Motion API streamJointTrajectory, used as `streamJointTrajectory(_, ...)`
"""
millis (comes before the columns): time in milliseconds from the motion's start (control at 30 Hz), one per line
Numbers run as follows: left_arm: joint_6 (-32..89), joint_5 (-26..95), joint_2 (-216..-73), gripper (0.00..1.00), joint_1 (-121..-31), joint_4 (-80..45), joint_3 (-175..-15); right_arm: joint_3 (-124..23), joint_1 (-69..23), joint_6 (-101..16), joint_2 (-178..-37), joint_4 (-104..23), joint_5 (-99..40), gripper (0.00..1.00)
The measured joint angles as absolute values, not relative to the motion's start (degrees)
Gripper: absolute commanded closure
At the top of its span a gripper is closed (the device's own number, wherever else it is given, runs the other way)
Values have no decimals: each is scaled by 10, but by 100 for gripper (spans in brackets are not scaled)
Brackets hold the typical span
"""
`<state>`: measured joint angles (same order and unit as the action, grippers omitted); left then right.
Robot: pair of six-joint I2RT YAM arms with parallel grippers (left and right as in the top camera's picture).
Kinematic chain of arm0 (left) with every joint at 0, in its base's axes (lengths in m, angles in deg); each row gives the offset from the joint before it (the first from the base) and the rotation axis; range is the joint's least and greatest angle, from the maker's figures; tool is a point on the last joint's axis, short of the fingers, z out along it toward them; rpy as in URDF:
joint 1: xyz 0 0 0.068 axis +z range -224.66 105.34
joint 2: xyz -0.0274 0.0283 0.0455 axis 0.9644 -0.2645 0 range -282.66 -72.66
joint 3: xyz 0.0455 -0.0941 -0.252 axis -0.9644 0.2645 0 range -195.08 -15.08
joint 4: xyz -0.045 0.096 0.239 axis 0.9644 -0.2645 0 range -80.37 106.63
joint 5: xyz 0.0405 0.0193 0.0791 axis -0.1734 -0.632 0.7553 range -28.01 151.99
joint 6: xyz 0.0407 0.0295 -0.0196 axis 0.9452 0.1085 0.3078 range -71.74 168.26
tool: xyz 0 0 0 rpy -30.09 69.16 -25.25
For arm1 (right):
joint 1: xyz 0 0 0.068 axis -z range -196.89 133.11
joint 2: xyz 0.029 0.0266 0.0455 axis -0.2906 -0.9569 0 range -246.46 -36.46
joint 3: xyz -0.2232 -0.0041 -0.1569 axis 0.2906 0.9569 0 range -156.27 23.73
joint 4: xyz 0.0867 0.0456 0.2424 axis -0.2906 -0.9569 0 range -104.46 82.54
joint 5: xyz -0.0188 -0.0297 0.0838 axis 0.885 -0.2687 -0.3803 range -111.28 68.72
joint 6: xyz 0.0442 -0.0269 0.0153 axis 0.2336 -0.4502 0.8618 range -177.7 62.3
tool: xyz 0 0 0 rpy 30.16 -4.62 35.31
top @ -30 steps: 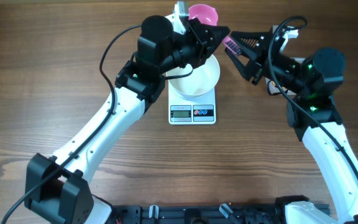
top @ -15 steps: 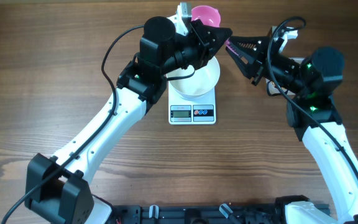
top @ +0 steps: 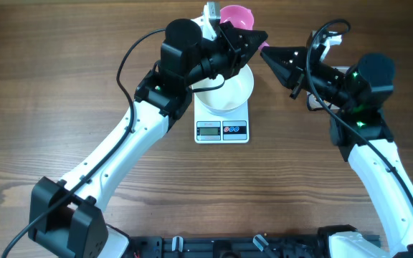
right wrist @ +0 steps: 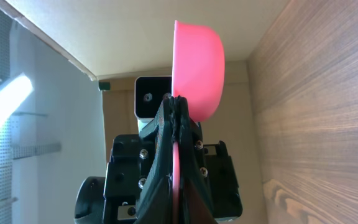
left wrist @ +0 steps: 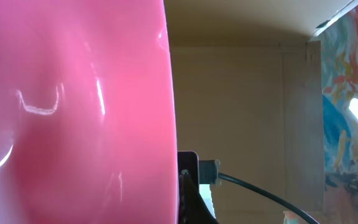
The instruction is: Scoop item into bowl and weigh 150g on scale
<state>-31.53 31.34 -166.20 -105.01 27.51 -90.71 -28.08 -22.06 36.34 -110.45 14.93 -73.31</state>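
A pink scoop hangs in the air at the back, just behind the white bowl, which stands on the scale. My left gripper is shut on the scoop beside its cup. In the left wrist view the scoop fills the left half, with one dark finger against it. My right gripper comes in from the right and is shut on the thin pink handle, with the cup beyond its tips. The bowl's inside looks plain white. The item is out of view.
The wooden table runs wide to the left and right of the scale. Both arms reach over the back middle, and the left arm covers the bowl's left rim. Black fixtures line the front edge.
My right gripper's jaws have come together on the scoop's handle. The left gripper and the scoop have stayed nearly still.
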Motion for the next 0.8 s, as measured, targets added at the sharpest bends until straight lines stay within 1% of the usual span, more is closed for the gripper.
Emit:
streamJointTrajectory(33, -315, 313, -1662, 76, -1050, 275, -907, -281, -221, 360, -1105, 149, -733, 95)
streamJointTrajectory(67, -315, 313, -1662, 66, -1050, 275, -907, -281, -221, 356, -1105, 150, -733, 96)
streamJointTrajectory(100, -311, 313, -1662, 60, -1050, 274, -907, -281, -221, 352, -1105, 150, -733, 95)
streamJointTrajectory(167, -312, 314, -1662, 44, -1050, 271, -907, -281, -221, 337, -1105, 153, -733, 95)
streamJointTrajectory(200, -309, 314, -1662, 41, -1050, 271, -907, -281, -221, 324, -1105, 153, -731, 95)
streamJointTrajectory(267, -296, 316, -1662, 30, -1050, 271, -907, -281, -221, 308, -1105, 153, -720, 95)
streamJointTrajectory(400, -254, 318, -1662, 29, -1050, 271, -907, -281, -196, 267, -1105, 134, -697, 95)
streamJointTrajectory(467, -241, 318, -1662, 27, -1050, 273, -907, -286, -168, 244, -1105, 103, -688, 95)
streamJointTrajectory(500, -231, 318, -1662, 24, -1050, 274, -907, -293, -157, 227, -1105, 72, -683, 95)
streamJointTrajectory(567, -197, 318, -1662, 21, -1050, 273, -907, -328, -138, 176, -1105, -24, -662, 95)
streamJointTrajectory(667, -140, 317, -1662, 19, -1047, 264, -907, -421, -132, 67, -1105, -222, -604, 95)
streamJointTrajectory(733, -101, 317, -1660, 19, -1035, 235, -907, -511, -132, -26, -1105, -356, -535, 95)
streamJointTrajectory(800, -47, 317, -1643, 19, -1010, 170, -908, -572, -132, -89, -1105, -437, -477, 96)
